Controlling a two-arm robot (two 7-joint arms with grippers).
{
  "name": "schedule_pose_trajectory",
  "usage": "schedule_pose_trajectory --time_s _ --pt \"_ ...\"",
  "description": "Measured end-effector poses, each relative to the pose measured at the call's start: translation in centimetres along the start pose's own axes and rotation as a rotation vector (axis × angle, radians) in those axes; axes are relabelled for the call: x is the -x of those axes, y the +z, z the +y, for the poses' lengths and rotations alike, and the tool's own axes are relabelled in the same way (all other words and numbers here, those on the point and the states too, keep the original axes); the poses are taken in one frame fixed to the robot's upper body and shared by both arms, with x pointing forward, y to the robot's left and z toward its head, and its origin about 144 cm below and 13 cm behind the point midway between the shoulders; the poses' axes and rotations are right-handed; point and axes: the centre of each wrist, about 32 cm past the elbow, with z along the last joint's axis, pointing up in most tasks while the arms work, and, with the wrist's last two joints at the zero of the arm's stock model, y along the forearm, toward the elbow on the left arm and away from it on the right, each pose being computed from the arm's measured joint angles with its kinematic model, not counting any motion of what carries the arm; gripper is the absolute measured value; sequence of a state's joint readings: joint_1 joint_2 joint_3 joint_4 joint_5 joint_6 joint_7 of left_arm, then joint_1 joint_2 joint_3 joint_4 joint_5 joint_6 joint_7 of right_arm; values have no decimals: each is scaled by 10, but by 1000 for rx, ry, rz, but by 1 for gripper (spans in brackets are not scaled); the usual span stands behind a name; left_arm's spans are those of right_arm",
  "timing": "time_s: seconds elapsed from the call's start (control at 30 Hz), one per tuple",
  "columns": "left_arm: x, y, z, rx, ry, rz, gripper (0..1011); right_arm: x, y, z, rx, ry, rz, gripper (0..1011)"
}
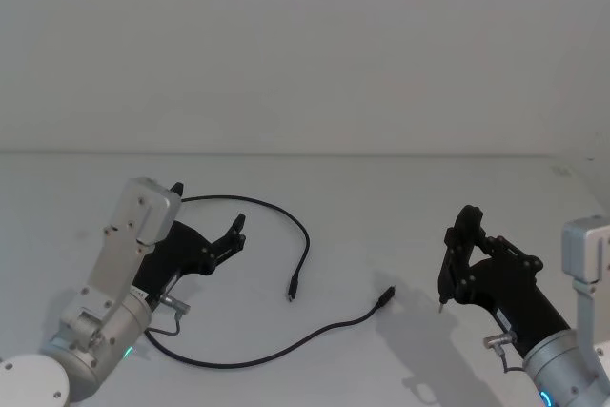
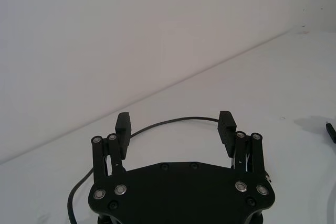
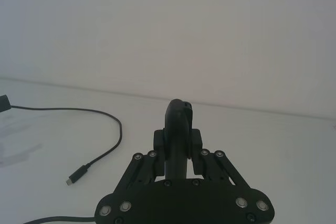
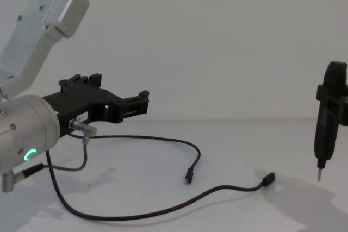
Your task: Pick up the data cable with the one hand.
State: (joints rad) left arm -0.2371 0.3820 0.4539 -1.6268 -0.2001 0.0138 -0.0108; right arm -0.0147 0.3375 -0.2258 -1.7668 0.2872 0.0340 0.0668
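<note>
the data cable (image 1: pixel 307 245) lies loose on the white worktop (image 1: pixel 381 197), in the open stretch between the two arms. it is long, thin and black, bent into one wide loop. its upper arc swings out from beneath the left arm and ends in a small black plug (image 1: pixel 294 289) mid-worktop. the lower run curves along the near side and ends in the second plug (image 1: pixel 385 296), which points toward the right arm. the two plugs lie near each other but apart, with bare worktop around both. that surface is smooth and matt, carries soft shadows, and runs back to a far edge where it meets a plain pale wall (image 1: pixel 305 45).

the left claw (image 2: pixel 175 125) is black and blocky with flat rectangular pads (image 2: pixel 227 121). it is spread wide, grips nothing and hangs above the upper arc, clear of the cable in the chest view. a short grey lead (image 4: pixel 80 127) dangles by its silver wrist. the right claw (image 3: pixel 178 140) is pressed onto a slim black tool (image 4: pixel 326 118) that stands upright, its metal tip above the worktop, to the right of the second plug.
</note>
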Motion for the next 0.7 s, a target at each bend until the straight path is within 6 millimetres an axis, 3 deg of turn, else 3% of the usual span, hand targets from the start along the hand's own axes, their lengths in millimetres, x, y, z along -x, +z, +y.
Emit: schedule_pose_trajectory --time_s 0.7 --pt "0 0 0 -1 0 0 1001 0 0 0 0 0 0 279"
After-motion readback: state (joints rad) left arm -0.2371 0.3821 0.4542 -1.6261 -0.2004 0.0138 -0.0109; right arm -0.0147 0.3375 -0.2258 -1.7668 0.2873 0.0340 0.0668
